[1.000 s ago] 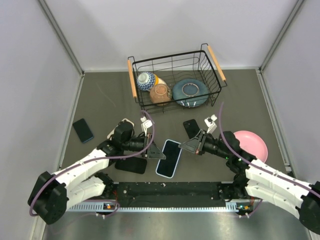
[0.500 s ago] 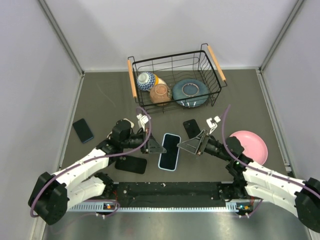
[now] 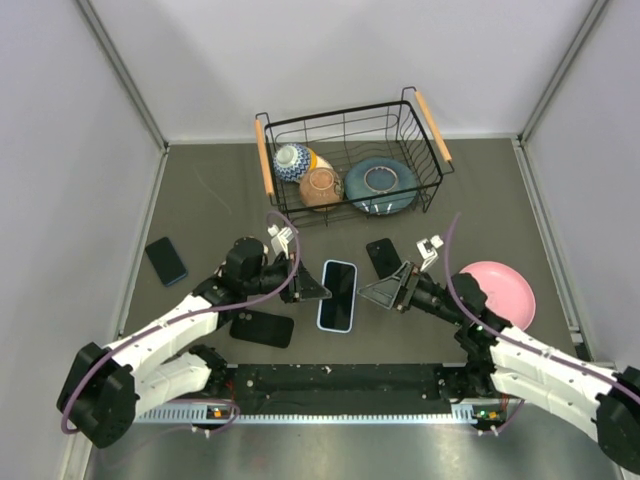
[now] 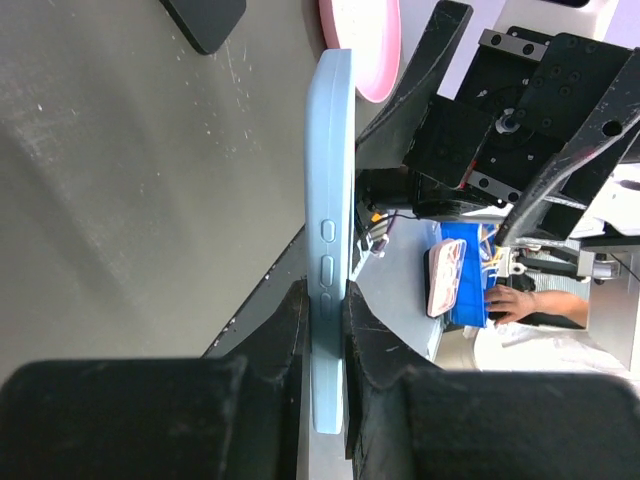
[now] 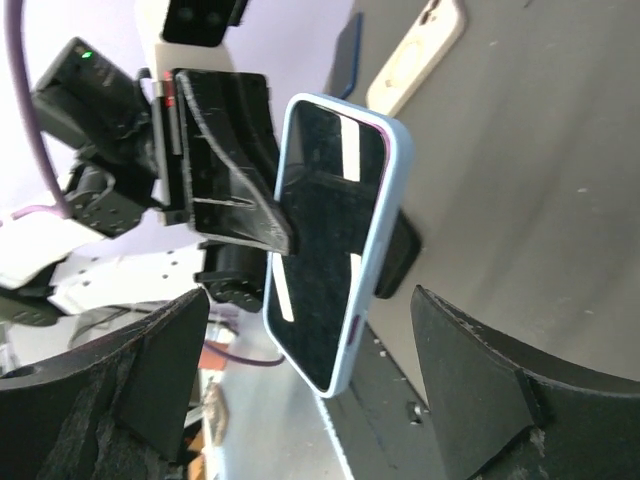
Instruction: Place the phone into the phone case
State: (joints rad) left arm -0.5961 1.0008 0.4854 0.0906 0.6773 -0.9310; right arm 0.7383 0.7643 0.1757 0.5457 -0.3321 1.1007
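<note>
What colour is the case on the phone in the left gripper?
Light blue; the case shows best in the left wrist view.

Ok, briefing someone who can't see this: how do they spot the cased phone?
From the wire basket at the back, come forward to mid-table. The phone there sits in a light blue case and alone is pinched in the jaws of the left gripper; the other phones lie loose.

Left fingers (image 4: pixel 272 345) clamped; right fingers (image 5: pixel 475 385) spread wide.
</note>
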